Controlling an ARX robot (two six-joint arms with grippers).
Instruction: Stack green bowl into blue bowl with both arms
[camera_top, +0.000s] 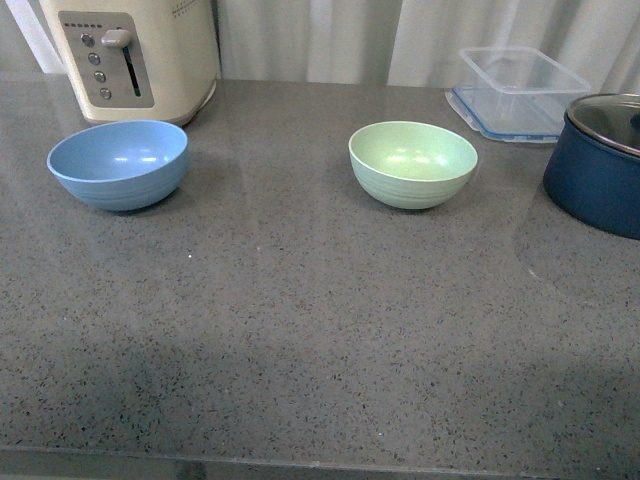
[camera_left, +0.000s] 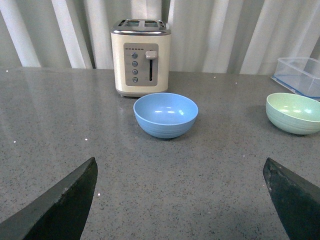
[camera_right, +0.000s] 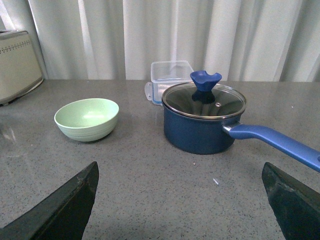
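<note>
**Front view.** The blue bowl (camera_top: 117, 163) sits upright at about ten o'clock on the grey worktop (camera_top: 300, 330), just in front of a cream toaster (camera_top: 130, 55). The green bowl (camera_top: 412, 163) stands upright at about one o'clock, well apart from the blue one. A clear container (camera_top: 522, 90) lies at two o'clock and a navy pot (camera_top: 600, 165) at three. Neither arm shows here. Count: one blue bowl, one green bowl, one toaster, one container, one pot.

**Left wrist view.** The left pincer (camera_left: 179, 170) is spread wide and holds nothing. The blue bowl (camera_left: 165, 114) stands at its twelve o'clock, some way ahead, with the toaster (camera_left: 141, 57) just behind it. The green bowl (camera_left: 294, 112) sits off to one side.

**Right wrist view.** The right pincer (camera_right: 180, 170) is also spread wide and empty. The green bowl (camera_right: 87, 119) rests ahead of it beside the lidded pot (camera_right: 202, 122), not touching it.

**Step.** I judge the task unstarted, with the reach toward the bowls yet to come. The next move probably calls for the right pincer to close on the green bowl's rim, keeping away from the pot's handle. It would then lift the bowl and carry it toward nine o'clock. The left pincer could steady the blue bowl so the two nest squarely.
</note>
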